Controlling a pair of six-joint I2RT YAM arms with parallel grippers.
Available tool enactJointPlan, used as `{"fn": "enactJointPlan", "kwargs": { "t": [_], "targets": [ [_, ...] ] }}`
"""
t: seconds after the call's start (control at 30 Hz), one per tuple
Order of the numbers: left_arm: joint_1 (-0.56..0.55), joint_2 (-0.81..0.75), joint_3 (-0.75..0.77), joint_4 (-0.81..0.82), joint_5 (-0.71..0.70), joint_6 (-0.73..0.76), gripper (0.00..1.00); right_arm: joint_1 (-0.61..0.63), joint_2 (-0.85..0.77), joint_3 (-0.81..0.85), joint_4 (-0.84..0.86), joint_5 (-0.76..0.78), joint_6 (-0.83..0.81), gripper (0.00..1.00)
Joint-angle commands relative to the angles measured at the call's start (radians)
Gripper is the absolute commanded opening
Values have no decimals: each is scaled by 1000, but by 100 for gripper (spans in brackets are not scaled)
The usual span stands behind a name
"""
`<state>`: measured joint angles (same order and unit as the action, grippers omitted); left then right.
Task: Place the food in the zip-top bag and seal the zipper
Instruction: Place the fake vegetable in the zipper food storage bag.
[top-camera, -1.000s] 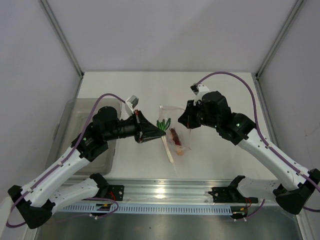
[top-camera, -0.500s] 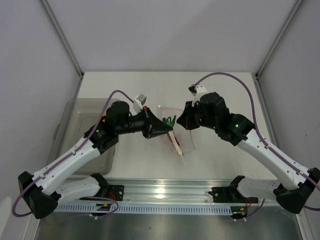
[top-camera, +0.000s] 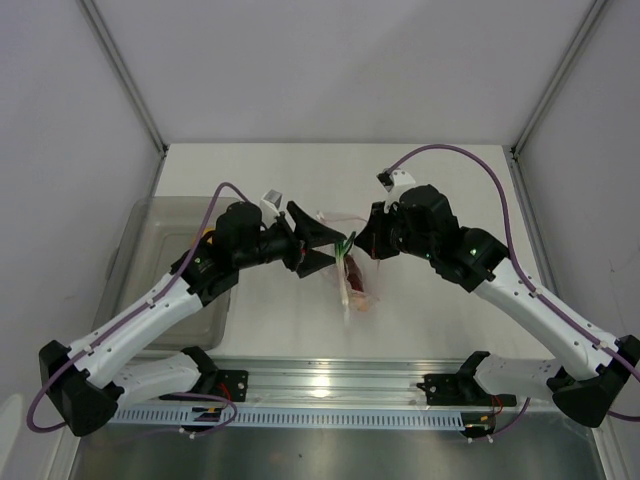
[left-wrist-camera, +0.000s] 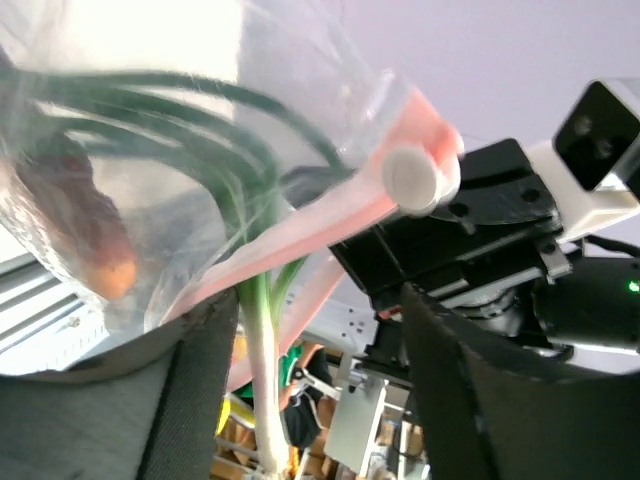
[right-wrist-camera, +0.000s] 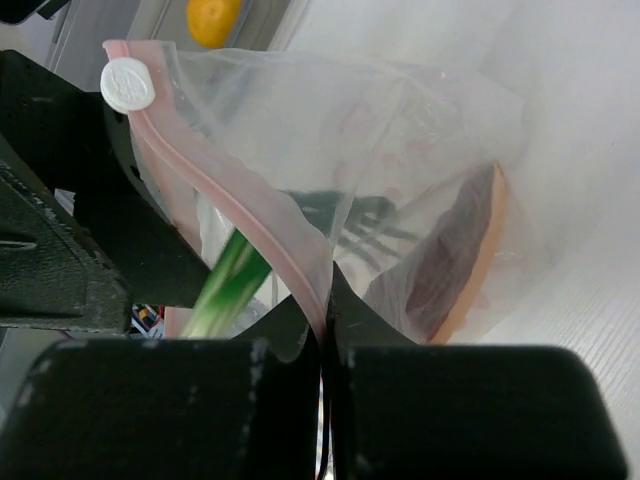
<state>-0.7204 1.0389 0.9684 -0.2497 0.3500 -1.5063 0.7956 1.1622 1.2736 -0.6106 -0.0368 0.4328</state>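
Left gripper (top-camera: 335, 245) gapes wide, holding nothing; right gripper (right-wrist-camera: 322, 345) pinches the pinkish-red zipper strip (right-wrist-camera: 230, 200) of the clear crinkly zip-top bag (right-wrist-camera: 400, 130); thin green stems (left-wrist-camera: 260, 330) and dark red-orange piece (right-wrist-camera: 450, 260) blur inside.

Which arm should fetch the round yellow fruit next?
Left. The left pincer is open and free, nearer the yellow fruit; the right pincer is shut on the zipper of the zip-top bag.
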Motion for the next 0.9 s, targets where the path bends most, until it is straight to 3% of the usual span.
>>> {"fn": "enactJointPlan", "kwargs": {
  "t": [0.0, 0.17, 0.33, 0.53, 0.63, 0.73, 0.77, 0.87],
  "targets": [
    [-1, 12, 48, 14, 0, 32, 73, 5, -24, 36, 18, 20, -6, 0],
    [-33, -22, 105, -19, 4, 132, 74, 2, -33, 33, 9, 31, -17, 0],
    [-82, -28, 148, -80, 20, 227, 66, 1, -29, 30, 12, 31, -20, 0],
    [-267, -10, 289, -276, -137, 484, 49, -7, -33, 24, 8, 35, -26, 0],
    [-370, 19, 299, -275, -190, 606, 49, -13, -32, 20, 6, 34, -28, 0],
    [-488, 45, 314, -330, -357, 685, 59, -19, -33, 13, 9, 28, -28, 0],
    [-519, 56, 323, -356, -496, 702, 64, -21, -35, 12, 11, 26, -28, 0],
    [-614, 81, 325, -411, -635, 745, 66, -24, -35, 7, 12, 17, -25, 0]
  ]
}}
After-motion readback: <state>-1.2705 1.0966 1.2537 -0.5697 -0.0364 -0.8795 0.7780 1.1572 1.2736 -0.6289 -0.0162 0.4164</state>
